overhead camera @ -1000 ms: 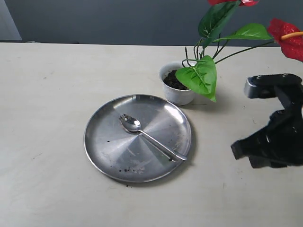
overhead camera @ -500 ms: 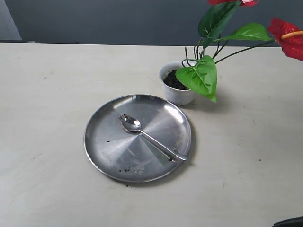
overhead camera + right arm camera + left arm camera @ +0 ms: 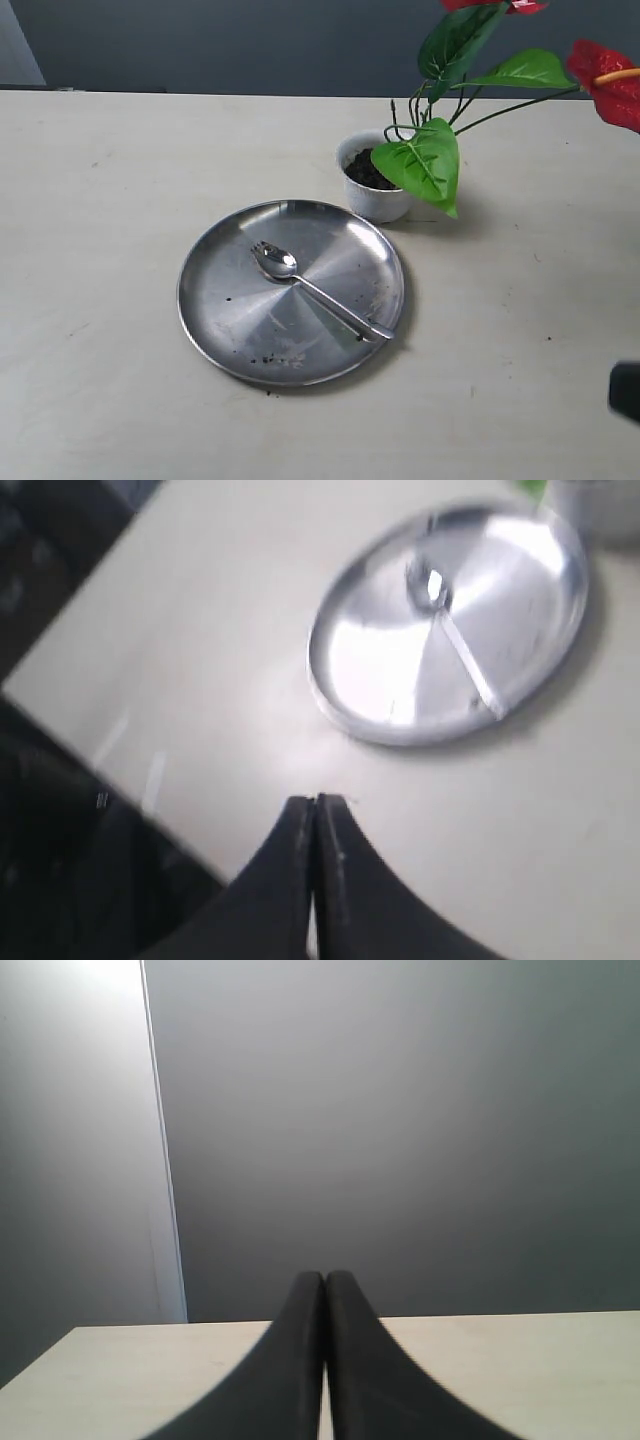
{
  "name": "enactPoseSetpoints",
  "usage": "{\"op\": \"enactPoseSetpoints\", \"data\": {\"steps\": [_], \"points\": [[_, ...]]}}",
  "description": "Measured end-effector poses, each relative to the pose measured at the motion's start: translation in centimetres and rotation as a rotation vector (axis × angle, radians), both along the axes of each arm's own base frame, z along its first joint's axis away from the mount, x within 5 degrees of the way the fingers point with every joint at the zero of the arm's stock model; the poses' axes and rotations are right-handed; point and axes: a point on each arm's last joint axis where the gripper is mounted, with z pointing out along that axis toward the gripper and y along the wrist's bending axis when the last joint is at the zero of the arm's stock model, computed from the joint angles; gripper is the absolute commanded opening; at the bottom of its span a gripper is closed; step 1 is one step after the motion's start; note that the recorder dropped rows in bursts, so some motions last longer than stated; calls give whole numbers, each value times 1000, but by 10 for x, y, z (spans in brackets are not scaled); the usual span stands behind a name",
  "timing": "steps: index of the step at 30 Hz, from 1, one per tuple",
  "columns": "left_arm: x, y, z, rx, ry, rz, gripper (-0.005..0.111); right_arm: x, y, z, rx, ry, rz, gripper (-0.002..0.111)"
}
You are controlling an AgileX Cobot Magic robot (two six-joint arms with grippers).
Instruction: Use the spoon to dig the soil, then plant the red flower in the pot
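The red flower [image 3: 606,82] stands planted in the white scalloped pot [image 3: 372,195], its green leaves [image 3: 427,160] drooping over the rim. Dark soil [image 3: 364,170] fills the pot. The silver spoon [image 3: 315,289] lies bowl-up on the round steel plate [image 3: 220,300], also blurred in the right wrist view as spoon [image 3: 455,640] on plate [image 3: 380,695]. My right gripper [image 3: 314,802] is shut on nothing, hovering above the table short of the plate; only a dark sliver of the arm [image 3: 626,392] shows at the exterior view's right edge. My left gripper [image 3: 324,1278] is shut, facing a grey wall.
A few soil crumbs [image 3: 270,358] lie on the plate's near rim and on the table beside it. The table edge [image 3: 120,800] runs close to my right gripper, with dark floor beyond.
The right arm dropped out of the exterior view at the right, then a small dark part of it reappeared at the lower right edge. Flower, pot, spoon and plate stayed put.
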Motion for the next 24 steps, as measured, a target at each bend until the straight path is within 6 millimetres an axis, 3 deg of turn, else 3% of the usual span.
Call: {"op": "enactPoseSetpoints", "data": {"steps": [4, 8, 20, 24], "points": [[0, 0, 0, 0, 0, 0, 0, -4, -14, 3, 159, -259, -208, 0], [0, 0, 0, 0, 0, 0, 0, -11, -20, -2, 157, -408, -295, 0], [0, 0, 0, 0, 0, 0, 0, 16, -19, -47, 99, -450, -390, 0], [0, 0, 0, 0, 0, 0, 0, 24, -24, -67, -23, -472, -425, 0]]}}
